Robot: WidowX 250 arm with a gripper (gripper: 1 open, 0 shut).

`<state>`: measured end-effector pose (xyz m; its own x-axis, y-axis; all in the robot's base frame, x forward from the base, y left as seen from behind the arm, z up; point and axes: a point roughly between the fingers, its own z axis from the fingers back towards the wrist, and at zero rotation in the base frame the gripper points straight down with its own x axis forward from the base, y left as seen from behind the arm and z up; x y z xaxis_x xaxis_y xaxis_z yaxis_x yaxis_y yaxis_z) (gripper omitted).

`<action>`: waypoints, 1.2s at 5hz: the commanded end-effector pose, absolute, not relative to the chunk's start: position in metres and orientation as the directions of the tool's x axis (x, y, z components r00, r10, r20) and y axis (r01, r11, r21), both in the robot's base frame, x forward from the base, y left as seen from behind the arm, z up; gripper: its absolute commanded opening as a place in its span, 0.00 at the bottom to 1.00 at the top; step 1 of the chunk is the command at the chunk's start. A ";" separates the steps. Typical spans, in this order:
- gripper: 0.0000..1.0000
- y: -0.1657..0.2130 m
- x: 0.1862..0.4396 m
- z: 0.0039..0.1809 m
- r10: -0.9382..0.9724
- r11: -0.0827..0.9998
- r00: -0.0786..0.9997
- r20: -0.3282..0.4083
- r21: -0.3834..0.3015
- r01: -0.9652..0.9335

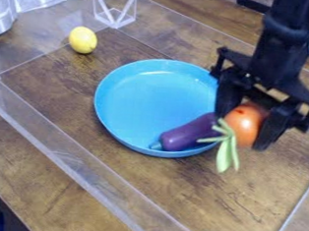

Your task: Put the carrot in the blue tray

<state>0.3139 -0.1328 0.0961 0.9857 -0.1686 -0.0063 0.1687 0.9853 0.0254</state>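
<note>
Camera view, from where I stand: the gripper (249, 121) is clenched on the carrot (243, 124), holding it clear of the wooden table (66, 92), its green leaves dangling down toward the right rim of the blue tray (139, 92). The carrot hangs just at that rim, beside the purple eggplant (192, 133) that lies inside the tray along its near right side.

To finish this well, I would say the arm should carry the carrot further over the open blue floor, toward the tray's middle or far left, where nothing lies. Lowering it right here risks setting it on the eggplant or on the rim (either way it could roll back out). Come down low before letting go, so the stubby toy does not bounce. The lemon (81, 39) sits well apart and is no concern.
</note>
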 end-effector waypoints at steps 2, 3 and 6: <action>0.00 -0.139 0.307 0.130 -0.198 0.980 0.976 0.090 -0.002 0.199; 0.00 -0.140 0.305 0.130 -0.207 0.978 0.974 0.089 -0.005 0.208; 0.00 -0.141 0.300 0.130 -0.227 0.974 0.971 0.080 -0.010 0.228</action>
<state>0.3007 -0.1387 0.0981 0.9757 -0.2186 -0.0134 0.2188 0.9757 0.0103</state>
